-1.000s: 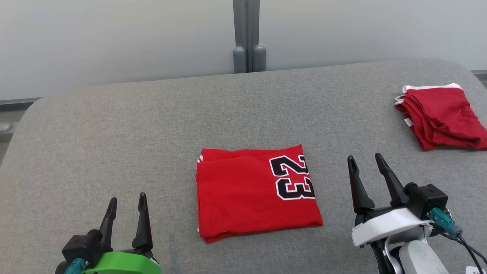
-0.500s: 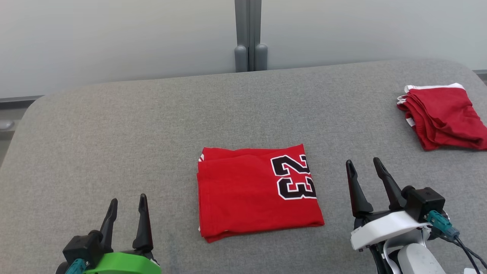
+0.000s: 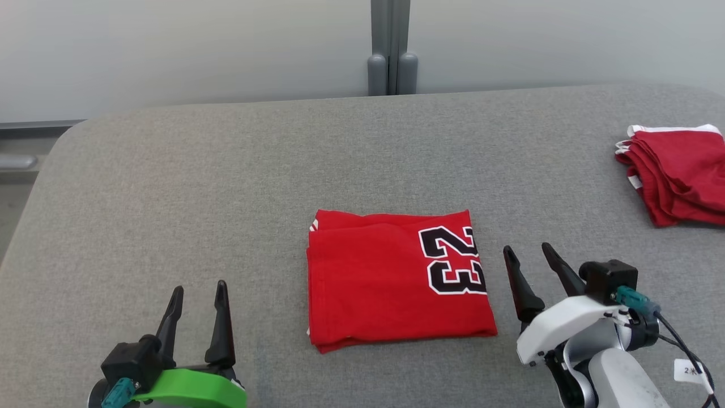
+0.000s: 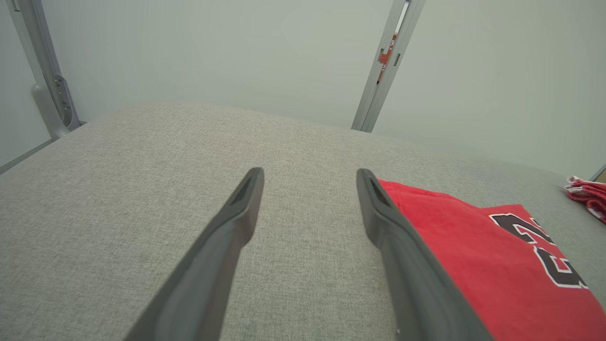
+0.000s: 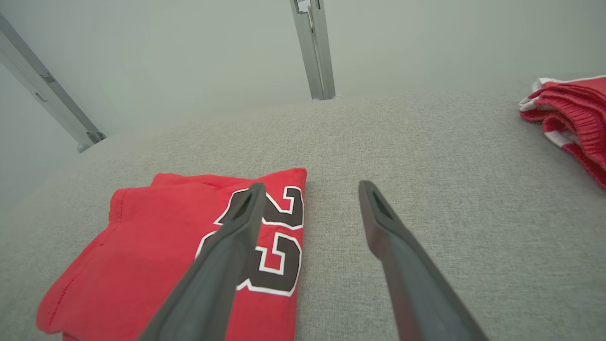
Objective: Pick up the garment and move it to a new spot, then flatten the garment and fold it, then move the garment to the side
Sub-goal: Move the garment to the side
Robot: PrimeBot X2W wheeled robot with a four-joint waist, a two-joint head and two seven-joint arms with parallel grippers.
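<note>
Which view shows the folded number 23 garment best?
The head view: the whole garment lies in sight, all four edges clear. The left wrist view shows a part, cropped at the lower right; the right wrist view shows more, cropped at the bottom.

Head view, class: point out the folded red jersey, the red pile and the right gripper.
folded red jersey (image 3: pixel 374 283): head view, plain red middle.
red pile (image 3: pixel 682 167): head view, top layer.
right gripper (image 3: pixel 525 247): head view, midway between fingertips.

Red pile (image 3: pixel 677 170), three o'clock: cropped at the edge. Garment (image 5: pixel 142 246), numeral: part hidden behind right gripper (image 5: pixel 311 186) finger.
</note>
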